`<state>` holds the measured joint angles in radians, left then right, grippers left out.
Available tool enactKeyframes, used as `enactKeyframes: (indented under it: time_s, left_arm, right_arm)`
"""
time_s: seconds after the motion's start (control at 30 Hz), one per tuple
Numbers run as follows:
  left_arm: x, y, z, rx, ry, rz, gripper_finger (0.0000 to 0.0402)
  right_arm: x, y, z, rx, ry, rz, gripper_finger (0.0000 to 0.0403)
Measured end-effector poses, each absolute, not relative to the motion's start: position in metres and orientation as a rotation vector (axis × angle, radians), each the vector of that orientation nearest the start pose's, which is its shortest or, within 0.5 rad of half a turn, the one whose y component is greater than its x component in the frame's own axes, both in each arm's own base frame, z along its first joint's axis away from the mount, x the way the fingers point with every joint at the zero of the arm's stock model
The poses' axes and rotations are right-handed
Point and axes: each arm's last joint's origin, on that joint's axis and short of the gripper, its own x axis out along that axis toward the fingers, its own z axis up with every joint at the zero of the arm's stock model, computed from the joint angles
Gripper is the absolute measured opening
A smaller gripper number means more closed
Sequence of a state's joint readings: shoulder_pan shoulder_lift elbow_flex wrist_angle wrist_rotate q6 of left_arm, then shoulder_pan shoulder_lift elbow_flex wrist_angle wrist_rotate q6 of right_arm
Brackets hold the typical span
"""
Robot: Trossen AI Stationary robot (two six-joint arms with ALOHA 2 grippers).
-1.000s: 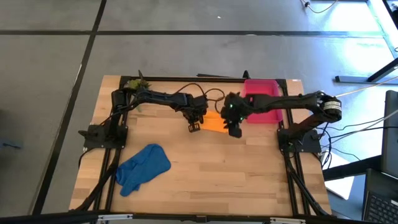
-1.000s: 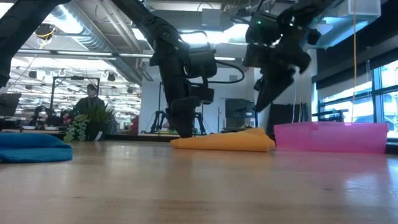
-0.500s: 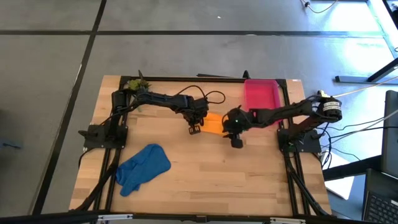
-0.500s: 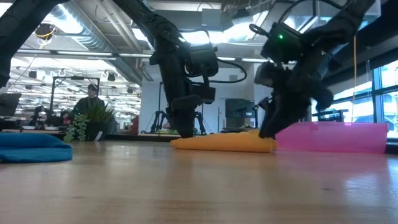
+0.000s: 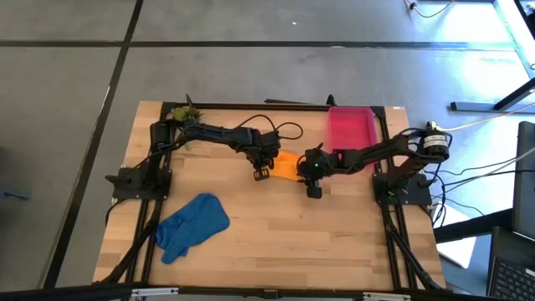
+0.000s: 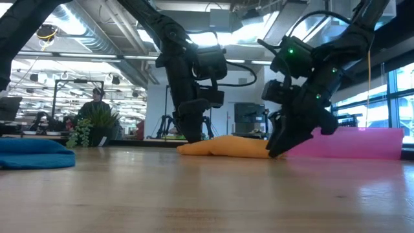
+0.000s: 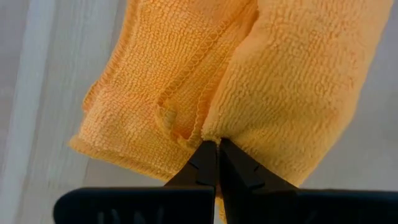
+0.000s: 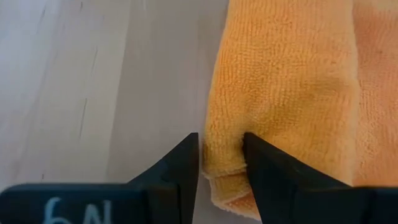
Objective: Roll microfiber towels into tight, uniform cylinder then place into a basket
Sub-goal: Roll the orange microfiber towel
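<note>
The orange towel (image 5: 288, 165) lies bunched on the table left of the basket (image 5: 351, 134), a pink-red tray at the far right. My left gripper (image 5: 260, 172) points steeply down at the towel's left end and is shut on it. My right gripper (image 5: 313, 191) is low at the towel's near right end. It is open, with a folded edge of the towel (image 8: 221, 155) between its fingers. The blue towel (image 5: 192, 226) lies crumpled on the table at the near left. My left gripper pinches the orange towel at a pucker where a hemmed edge meets a thick fold (image 7: 208, 134), at the fingertips. It comes from above, slanting steeply down. The towel lies on the table, gathered toward the fingertips. My right gripper has one finger (image 8: 186, 165) outside the fold and the other (image 8: 264, 171) on its orange side; whether they touch it I cannot tell.
A small green potted plant (image 5: 182, 113) stands at the far left corner. Bare wood stretches along the near half of the table, right of the blue towel. A person sits in the room beyond, seen in the low view.
My right gripper has come down from above the towel toward the table top. It has tipped over and now stands low at the towel's near right end. My left gripper has kept still on the towel's left end.
</note>
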<state>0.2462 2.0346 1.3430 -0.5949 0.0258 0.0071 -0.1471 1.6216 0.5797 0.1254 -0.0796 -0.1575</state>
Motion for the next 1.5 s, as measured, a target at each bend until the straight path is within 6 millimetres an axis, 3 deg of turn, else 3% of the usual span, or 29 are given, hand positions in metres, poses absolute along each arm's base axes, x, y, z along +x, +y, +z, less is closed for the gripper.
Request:
enactKeyframes:
  time_s: [0.23,0.47,0.73,0.93,1.1,1.5]
  left_arm:
    - [0.381,0.095,0.137,-0.167,1.277,0.183,0.0]
    - [0.381,0.095,0.137,-0.167,1.276,0.183,0.0]
    - [0.381,0.095,0.137,-0.166,1.269,0.178,0.0]
    - [0.382,0.094,0.137,-0.147,1.264,0.132,0.0]
    - [0.382,0.094,0.137,-0.092,1.268,0.091,0.0]
    - [0.383,0.09,0.137,0.031,1.268,0.008,0.0]
  right_arm:
    - [0.266,-0.039,0.107,-0.027,0.915,-0.062,0.0117]
    - [0.264,-0.039,0.106,0.018,0.941,-0.095,0.0016]
    - [0.272,-0.044,0.117,0.301,0.992,0.056,0.0008]
    - [0.284,-0.066,0.142,0.504,0.996,0.165,0.0008]
    - [0.281,-0.087,0.154,0.724,0.952,0.276,0.0008]
    - [0.267,-0.121,0.146,1.048,0.958,0.143,0.0008]
